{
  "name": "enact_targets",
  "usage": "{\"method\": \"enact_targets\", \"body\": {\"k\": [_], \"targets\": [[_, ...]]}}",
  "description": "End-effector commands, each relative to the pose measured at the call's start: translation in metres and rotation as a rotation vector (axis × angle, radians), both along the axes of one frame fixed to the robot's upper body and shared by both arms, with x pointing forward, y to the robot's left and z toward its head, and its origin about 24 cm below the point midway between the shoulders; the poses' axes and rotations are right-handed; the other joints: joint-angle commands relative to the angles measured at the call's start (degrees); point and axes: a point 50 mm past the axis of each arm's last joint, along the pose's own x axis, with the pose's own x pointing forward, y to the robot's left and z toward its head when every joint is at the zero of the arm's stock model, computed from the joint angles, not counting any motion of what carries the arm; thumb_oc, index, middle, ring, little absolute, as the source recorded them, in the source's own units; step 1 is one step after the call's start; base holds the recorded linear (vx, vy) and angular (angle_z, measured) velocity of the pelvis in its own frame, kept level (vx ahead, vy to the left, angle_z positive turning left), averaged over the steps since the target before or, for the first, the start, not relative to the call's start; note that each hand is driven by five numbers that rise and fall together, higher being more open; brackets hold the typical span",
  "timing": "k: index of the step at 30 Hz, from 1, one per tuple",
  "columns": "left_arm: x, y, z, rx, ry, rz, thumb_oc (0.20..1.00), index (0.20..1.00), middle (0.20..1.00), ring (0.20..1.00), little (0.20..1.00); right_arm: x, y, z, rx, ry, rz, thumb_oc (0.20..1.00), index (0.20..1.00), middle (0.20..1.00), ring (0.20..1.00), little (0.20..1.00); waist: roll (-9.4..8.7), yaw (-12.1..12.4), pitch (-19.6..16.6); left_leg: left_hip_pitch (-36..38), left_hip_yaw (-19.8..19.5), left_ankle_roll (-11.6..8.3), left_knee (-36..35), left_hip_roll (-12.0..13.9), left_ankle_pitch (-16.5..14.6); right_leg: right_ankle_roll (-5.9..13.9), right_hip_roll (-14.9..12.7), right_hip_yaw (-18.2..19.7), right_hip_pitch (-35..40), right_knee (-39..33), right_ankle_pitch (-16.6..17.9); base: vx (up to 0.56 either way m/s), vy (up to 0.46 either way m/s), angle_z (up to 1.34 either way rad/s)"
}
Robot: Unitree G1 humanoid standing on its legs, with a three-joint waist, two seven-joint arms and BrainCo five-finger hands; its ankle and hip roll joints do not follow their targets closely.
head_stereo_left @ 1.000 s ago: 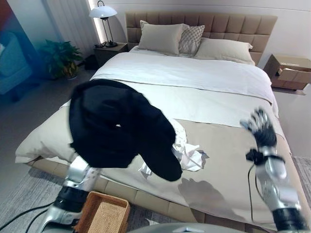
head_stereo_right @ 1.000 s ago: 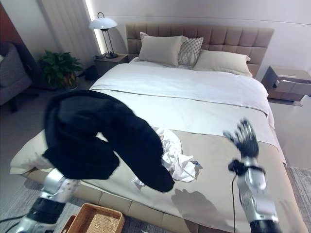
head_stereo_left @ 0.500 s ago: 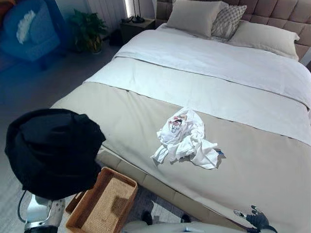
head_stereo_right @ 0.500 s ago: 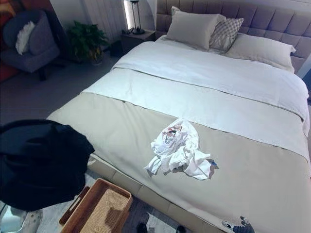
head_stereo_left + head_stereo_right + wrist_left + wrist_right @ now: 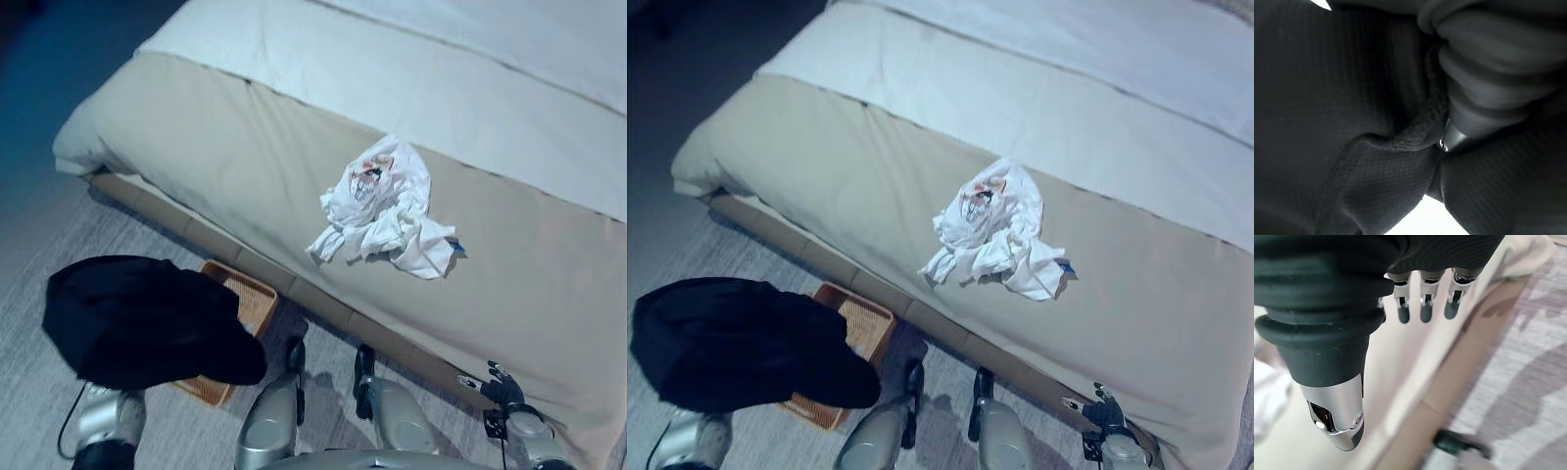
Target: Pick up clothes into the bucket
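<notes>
The bed (image 5: pixel 294 166), under a tan cover, spans the far and right of the scene, with grey carpet (image 5: pixel 39 255) on the floor along its near side. At the near left, a black garment (image 5: pixel 147 318) hangs bunched over the left arm, directly above the wicker basket (image 5: pixel 245 299) that stands on the carpet against the bed's edge and half covered from view by the cloth. On the bed, well apart from the basket, lies a crumpled white garment (image 5: pixel 382 211).

Judged from this, the task is about halfway: the black piece is over the basket but not yet dropped in, and the white one is untouched.

The left hand (image 5: pixel 1459 139) is buried in black cloth in its wrist view; I cannot tell whether its fingers are curled or loose. The right hand (image 5: pixel 1422 298), at the near right beside the bed's edge, holds nothing, its fingers straight and relaxed. The basket's inside is mostly hidden.
</notes>
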Motion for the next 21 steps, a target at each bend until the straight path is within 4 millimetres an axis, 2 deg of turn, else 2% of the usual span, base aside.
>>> {"method": "enact_targets", "body": {"k": [1, 2, 3, 8, 9, 10, 12, 13, 14, 17, 21], "targets": [[0.004, 0.017, 0.026, 0.213, -0.048, 0.082, 0.2, 0.2, 0.2, 0.2, 0.2, 0.008, 0.004, 0.006, -0.049, -0.044, 0.077, 1.0, 1.0, 1.0, 1.0, 1.0, -1.82, -0.96, 0.03, -4.68, -1.19, 2.25, 9.66, -1.59, -4.24, 1.92, -3.47, -0.16, -1.32, 2.49, 2.21, -0.08, 0.008, -0.05], [0.008, 0.018, 0.027, 0.228, -0.044, 0.089, 0.2, 0.2, 0.2, 0.2, 0.2, 0.012, 0.006, 0.008, -0.045, -0.061, 0.079, 1.0, 1.0, 1.0, 1.0, 1.0, -2.12, -0.97, 0.51, -5.93, -1.26, 2.43, 10.48, -1.63, -4.21, 1.77, -3.65, 0.14, -2.64, 3.26, 2.28, -0.15, 0.018, -0.1], [0.014, 0.024, 0.031, 0.25, -0.04, 0.132, 0.2, 0.2, 0.2, 0.2, 0.2, 0.019, 0.011, 0.01, -0.039, -0.093, 0.09, 1.0, 1.0, 1.0, 1.0, 1.0, -2.85, -0.87, 2.63, -9.73, -1.03, 2.8, 14.15, -1.85, -5.34, 1.51, -3.56, 1.08, -6.39, 6.72, 1.53, -0.11, 0.015, -0.1], [0.022, 0.024, 0.033, 0.216, -0.052, 0.17, 0.2, 0.2, 0.2, 0.2, 0.2, 0.027, 0.015, 0.013, -0.044, -0.121, 0.09, 1.0, 1.0, 1.0, 1.0, 1.0, -3.84, -0.74, 4.37, -15.49, -1.05, 3.22, 18.39, -2.08, -6.2, 1.28, -3.56, 1.58, -11.47, 10.13, 0.97, -0.07, 0.001, -0.05], [0.022, 0.028, 0.028, 0.192, -0.031, 0.198, 0.2, 0.2, 0.2, 0.2, 0.2, 0.029, 0.017, 0.014, -0.042, -0.127, 0.088, 1.0, 1.0, 1.0, 1.0, 1.0, -4.15, -0.86, 5.12, -16.88, -1.03, 3.29, 19.53, -2.09, -6.44, 1.31, -3.62, 1.53, -12.78, 10.88, 0.95, -0.06, 0.01, 0.02], [0.027, 0.035, 0.032, 0.163, -0.042, 0.236, 0.2, 0.2, 0.2, 0.2, 0.2, 0.034, 0.017, 0.017, -0.049, -0.147, 0.084, 1.0, 1.0, 1.0, 1.0, 1.0, -4.73, -1.08, 5.93, -20.46, -1.13, 3.26, 21.4, -2.06, -6.65, 1.34, -3.7, 1.4, -15.83, 11.76, 1.01, -0.07, 0.007, 0.01], [0.028, 0.037, 0.033, 0.148, -0.048, 0.252, 0.2, 0.2, 0.2, 0.2, 0.2, 0.034, 0.018, 0.017, -0.048, -0.152, 0.077, 1.0, 1.0, 1.0, 1.0, 1.0, -4.97, -1.23, 5.94, -22.54, -1.26, 3.2, 22.16, -2.12, -6.66, 1.41, -3.72, 1.14, -17.61, 12.27, 1.05, 0.0, -0.006, -0.03], [0.031, 0.04, 0.041, 0.148, -0.075, 0.269, 0.2, 0.2, 0.2, 0.2, 0.2, 0.037, 0.018, 0.019, -0.049, -0.178, 0.058, 1.0, 1.0, 1.0, 1.0, 1.0, -5.46, -1.5, 5.94, -25.28, -2.06, 2.87, 23.76, -1.68, -8.56, 1.93, -3.51, 1.32, -20.29, 13.58, -0.52, 0.05, -0.011, -0.01], [0.033, 0.042, 0.05, 0.168, -0.103, 0.288, 0.2, 0.2, 0.2, 0.2, 0.2, 0.039, 0.019, 0.021, -0.049, -0.198, 0.037, 1.0, 1.0, 1.0, 1.0, 1.0, -5.87, -1.57, 5.94, -28.41, -2.29, 2.76, 24.5, -1.61, -8.7, 2.09, -3.45, 0.83, -23.4, 14.12, -0.44, 0.05, -0.011, 0.04], [0.034, 0.048, 0.057, 0.188, -0.106, 0.316, 0.2, 0.2, 0.2, 0.2, 0.2, 0.042, 0.022, 0.022, -0.047, -0.215, 0.026, 1.0, 1.0, 1.0, 1.0, 1.0, -6.5, -1.84, 5.94, -32.27, -2.66, 2.68, 25.89, -1.57, -8.86, 2.22, -3.59, 0.39, -26.6, 14.73, -0.23, -0.02, -0.01, 0.07], [0.032, 0.069, 0.072, 0.304, -0.053, 0.383, 0.2, 0.2, 0.2, 0.2, 0.2, 0.05, 0.026, 0.03, -0.03, -0.282, 0.012, 1.0, 1.0, 1.0, 1.0, 1.0, -7.96, -2.29, 5.94, -39.77, -3.26, 2.48, 28.22, -1.3, -9.33, 2.71, -3.62, -0.35, -33.49, 16.13, 0.07, 0.01, 0.009, 0.08]]}}
